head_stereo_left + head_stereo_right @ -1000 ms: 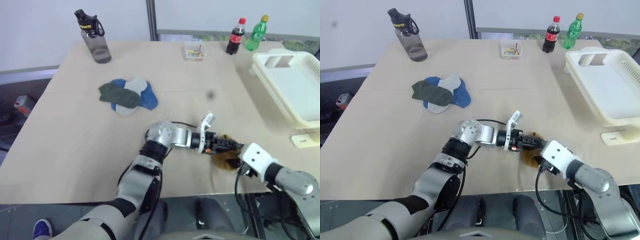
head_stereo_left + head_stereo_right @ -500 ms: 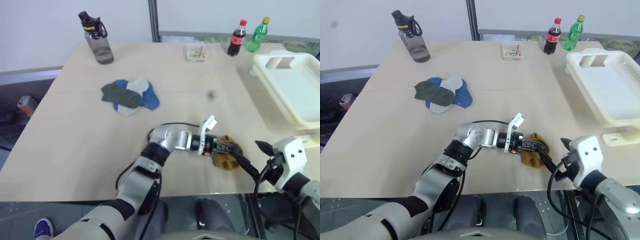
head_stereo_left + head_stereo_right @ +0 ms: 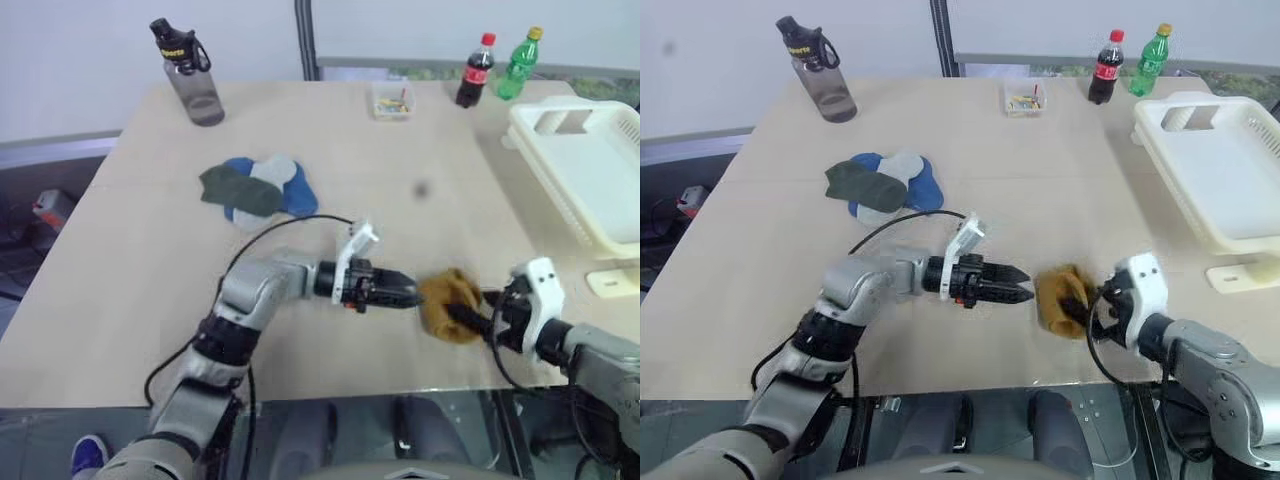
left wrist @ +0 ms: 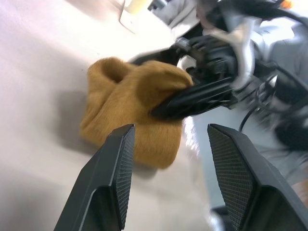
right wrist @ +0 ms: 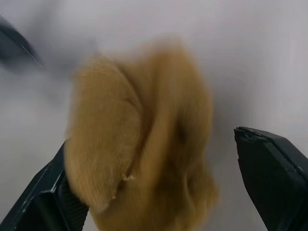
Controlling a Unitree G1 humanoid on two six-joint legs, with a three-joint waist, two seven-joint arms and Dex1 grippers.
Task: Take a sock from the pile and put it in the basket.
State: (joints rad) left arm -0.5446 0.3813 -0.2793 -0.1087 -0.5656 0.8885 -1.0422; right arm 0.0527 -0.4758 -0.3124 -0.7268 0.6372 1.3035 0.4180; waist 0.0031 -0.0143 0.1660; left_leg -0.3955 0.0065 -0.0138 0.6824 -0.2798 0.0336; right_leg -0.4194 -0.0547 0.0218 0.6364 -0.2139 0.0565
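Sock (image 3: 447, 304) lies bunched on desk (image 3: 150, 260); our right tool (image 3: 474, 318) straddles it wide open to grip, left tool (image 3: 408, 292) beside, half open, empty; basket (image 3: 590, 170) waits.

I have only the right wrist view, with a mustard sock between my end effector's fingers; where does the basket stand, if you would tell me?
Observer: The basket stands at the table's far right edge, beyond the right end effector.
Operator: Thank you. Where is the left end effector?
Observer: The left end effector is open and points at the sock from the left, with a small gap between them.
Operator: And the pile?
Observer: The pile lies on the left half of the table, beyond the left arm, apart from both end effectors.
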